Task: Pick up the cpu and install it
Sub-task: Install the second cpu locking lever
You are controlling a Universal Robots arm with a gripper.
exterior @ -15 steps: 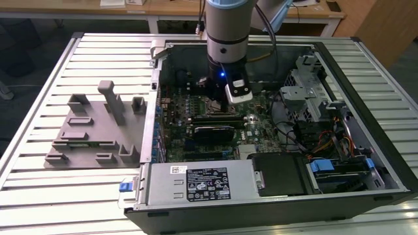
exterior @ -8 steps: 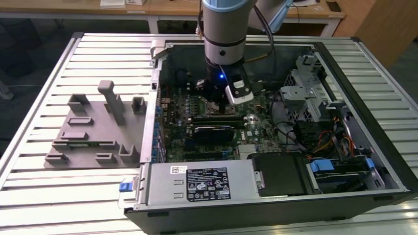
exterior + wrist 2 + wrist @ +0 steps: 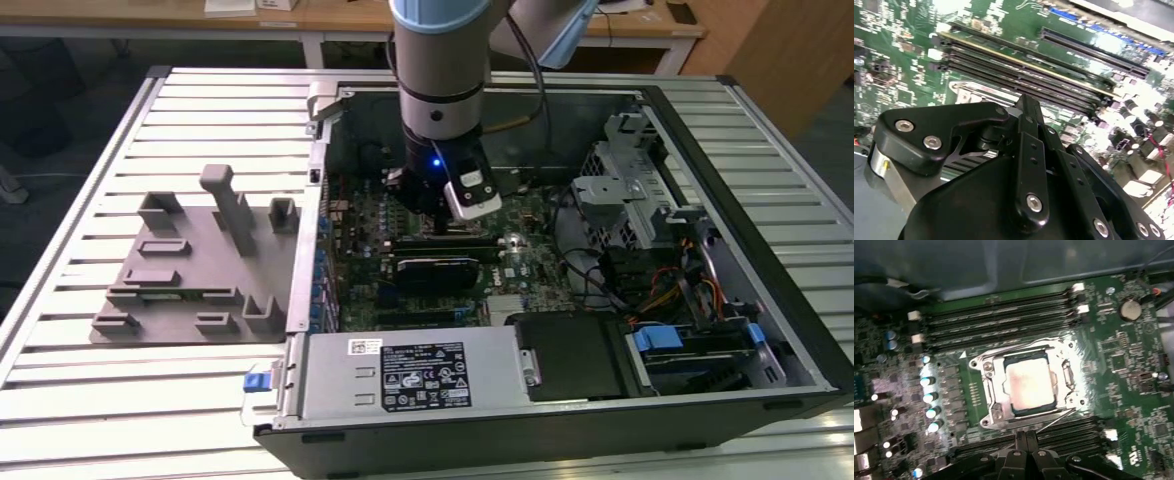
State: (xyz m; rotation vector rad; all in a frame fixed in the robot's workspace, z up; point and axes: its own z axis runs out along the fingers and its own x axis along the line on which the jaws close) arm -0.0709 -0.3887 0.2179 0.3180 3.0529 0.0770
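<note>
In the first wrist view the cpu point(image 3: 1029, 385), a square chip with a pale silvery top, lies flat inside the metal-framed socket point(image 3: 991, 392) on the green motherboard point(image 3: 1124, 365). My gripper point(image 3: 1025, 436) hovers just off the socket's edge, beside the memory slots point(image 3: 999, 322). Its two black fingers point(image 3: 1020, 439) are pressed together with nothing between them. In the second wrist view the gripper point(image 3: 1029, 107) and its black linkage stand over the motherboard's long slots point(image 3: 1024, 75). In the exterior view the gripper point(image 3: 430, 208) reaches down into the open computer case point(image 3: 694, 150).
A grey plastic holder tray point(image 3: 187, 270) with upright blocks lies on the slatted table point(image 3: 80, 380), at the exterior view's left of the case. A power supply point(image 3: 400, 375) fills the case's near side. Drive cages and cables point(image 3: 641, 210) crowd its right.
</note>
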